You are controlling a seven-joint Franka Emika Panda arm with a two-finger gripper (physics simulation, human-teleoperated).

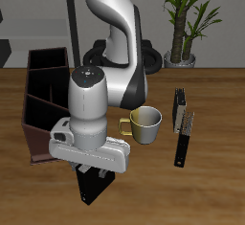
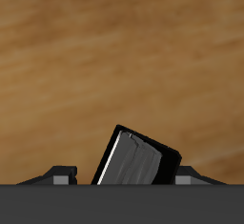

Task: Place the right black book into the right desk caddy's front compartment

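Arm reached forward over the table (image 1: 206, 186), wrist low near the front edge. Gripper (image 1: 96, 176) pointed down, fingers clenched on the right black book (image 1: 93, 186), which hung below the hand, tilted, close over the wood; contact with the table could not be told from the exterior view. In the wrist view the book (image 2: 138, 161) sat between the two fingertips (image 2: 62, 175), glossy spine catching light, leaning at an angle, with bare wood grain behind it. Right desk caddy (image 1: 43, 95) stood farther back than the book, beside the arm: dark brown-maroon box, open top, dividers visible, the near end partly hidden by the wrist housing. Book was outside the caddy, nearer the table's front edge than it. Mug (image 1: 145, 123), yellowish with handle turned toward the gripper, stood near mid-table, apart from the hand. Beyond the mug two more dark books: a slim one with grey speckled face (image 1: 188, 123) and a thin long black one (image 1: 180, 131), lying close together, seemingly touching. Potted plant (image 1: 184, 18) stood behind the table's back edge.
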